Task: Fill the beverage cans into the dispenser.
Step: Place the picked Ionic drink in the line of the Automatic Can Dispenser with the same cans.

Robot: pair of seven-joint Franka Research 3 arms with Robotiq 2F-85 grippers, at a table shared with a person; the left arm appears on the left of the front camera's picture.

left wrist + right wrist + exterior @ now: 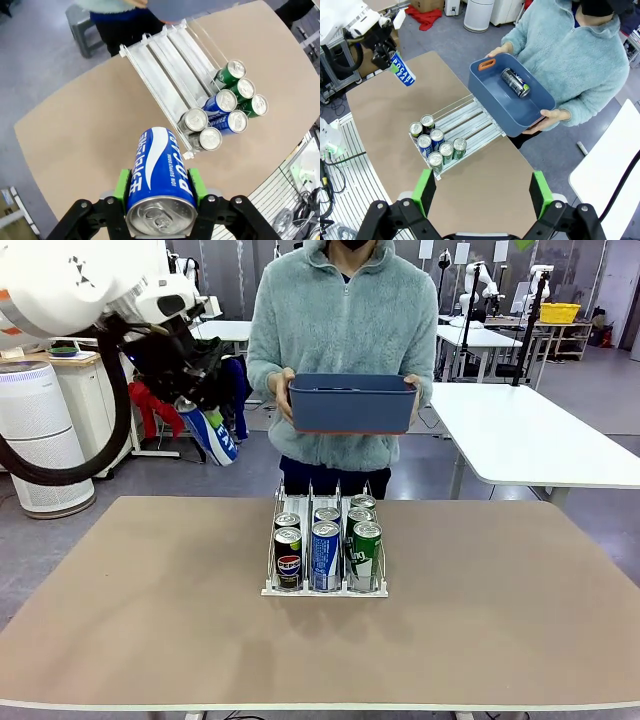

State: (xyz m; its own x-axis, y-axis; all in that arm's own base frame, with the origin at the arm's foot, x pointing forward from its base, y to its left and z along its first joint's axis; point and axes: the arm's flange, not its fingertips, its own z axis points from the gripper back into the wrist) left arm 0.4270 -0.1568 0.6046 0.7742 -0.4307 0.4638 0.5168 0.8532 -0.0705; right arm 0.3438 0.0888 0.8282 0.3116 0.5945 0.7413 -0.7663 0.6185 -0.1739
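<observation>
Up over the left side of the tan table (150, 620), the left gripper (159, 184) is clamped on a slim blue-and-white aluminium drink can (157, 170). Its green pads (121, 185) press the can's sides, the silver top faces the wrist, and the body hangs tilted, well above the tabletop. At the middle of the table, to the right of the held can, sits the three-lane rack with a white base and clear dividers (170, 65). Seven cans stand at its near end: two black cans (288, 558) in the left lane, two blue cans (325, 555) in the middle and three green cans (366, 552) in the right. The far stretch of every lane is bare.

The right gripper (482, 192) hangs high over the table, spread wide with nothing between its pads. Beyond the rack, a person holds a dark blue plastic bin (352, 405) with one more black can (515, 82) lying in it.

The step in hand looks like carrying the held can to the rack. To do it well, bring the can over the bare middle lane behind the blue pair and straighten it upright. Lower it squarely between the dividers and let go only once its base rests on the lane. Keep clear of the thin dividers and the bin above the far end.
</observation>
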